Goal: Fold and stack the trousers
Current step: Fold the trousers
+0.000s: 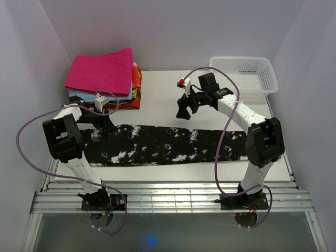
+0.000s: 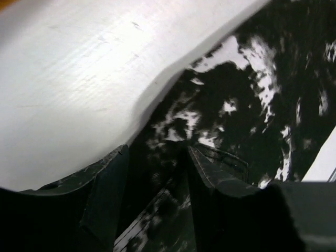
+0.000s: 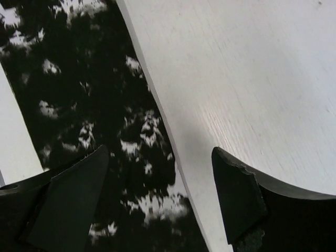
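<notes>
Between the narrow left jaws lay one end of the black, white-flecked cloth trousers (image 2: 252, 105). We could not tell whether they truly gripped. The right jaws hung wide and empty over the trousers' far edge, with the white worktop (image 3: 252, 79) beyond. We judged the fold needed every layer pinched and the edges kept aligned. Farthest off sat the pink-topped pile of folded clothes (image 1: 100, 71).
</notes>
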Action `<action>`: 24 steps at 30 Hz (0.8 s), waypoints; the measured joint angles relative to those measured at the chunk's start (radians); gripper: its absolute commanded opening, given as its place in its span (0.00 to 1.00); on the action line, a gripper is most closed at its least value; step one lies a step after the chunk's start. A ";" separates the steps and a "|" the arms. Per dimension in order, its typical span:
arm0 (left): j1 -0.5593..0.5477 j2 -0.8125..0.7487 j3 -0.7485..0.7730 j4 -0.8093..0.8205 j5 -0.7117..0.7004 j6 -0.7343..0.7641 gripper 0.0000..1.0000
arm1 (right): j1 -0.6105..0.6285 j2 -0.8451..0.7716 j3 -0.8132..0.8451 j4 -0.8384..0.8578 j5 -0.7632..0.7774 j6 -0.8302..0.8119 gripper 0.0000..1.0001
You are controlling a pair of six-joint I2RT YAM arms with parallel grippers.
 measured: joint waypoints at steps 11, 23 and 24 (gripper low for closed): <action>-0.072 -0.198 -0.257 0.098 -0.032 0.146 0.00 | 0.178 0.341 0.275 0.084 -0.056 0.143 0.82; -0.078 -0.766 -0.785 0.439 -0.068 0.309 0.00 | 0.251 0.524 0.399 0.214 -0.134 0.298 0.59; -0.079 -0.814 -0.838 0.475 -0.074 0.336 0.00 | 0.251 0.529 0.402 0.226 -0.134 0.315 0.58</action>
